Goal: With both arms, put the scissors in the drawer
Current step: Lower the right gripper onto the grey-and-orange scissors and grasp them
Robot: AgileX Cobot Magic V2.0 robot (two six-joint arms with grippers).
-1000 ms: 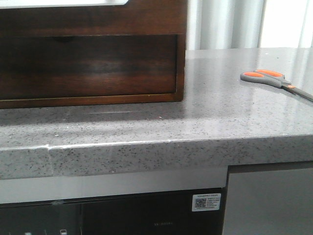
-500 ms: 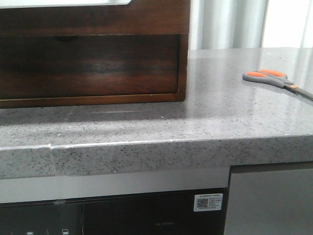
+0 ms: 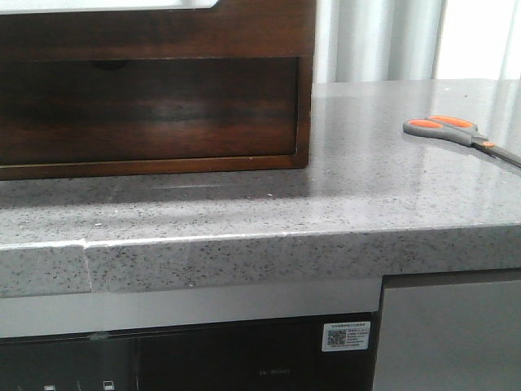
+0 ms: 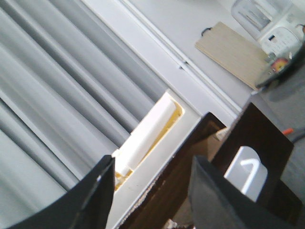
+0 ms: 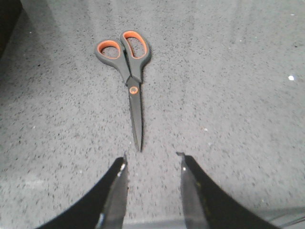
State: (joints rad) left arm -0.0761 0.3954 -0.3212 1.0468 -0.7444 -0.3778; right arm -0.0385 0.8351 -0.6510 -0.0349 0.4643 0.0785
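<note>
The scissors (image 3: 453, 130), with orange-and-grey handles, lie flat on the grey counter at the far right. In the right wrist view the scissors (image 5: 129, 67) lie closed, blades pointing at my right gripper (image 5: 152, 157), which is open and empty just short of the blade tip. The dark brown drawer (image 3: 155, 110) sits shut in its cabinet at the back left, its finger notch (image 3: 110, 63) in the top edge. My left gripper (image 4: 152, 164) is open and empty, held up high over the cabinet's top. Neither arm shows in the front view.
The speckled grey counter (image 3: 326, 204) ends in a front edge with a dark appliance (image 3: 244, 358) below. A plain wood panel (image 3: 163, 28) tops the drawer. The left wrist view shows a white tray (image 4: 152, 129) on the cabinet, curtains, a wooden board (image 4: 231, 52) and a white appliance (image 4: 276, 24).
The whole front view has shifted a few pixels to the right since the earliest picture. The scissors and the drawer keep their places on the counter.
</note>
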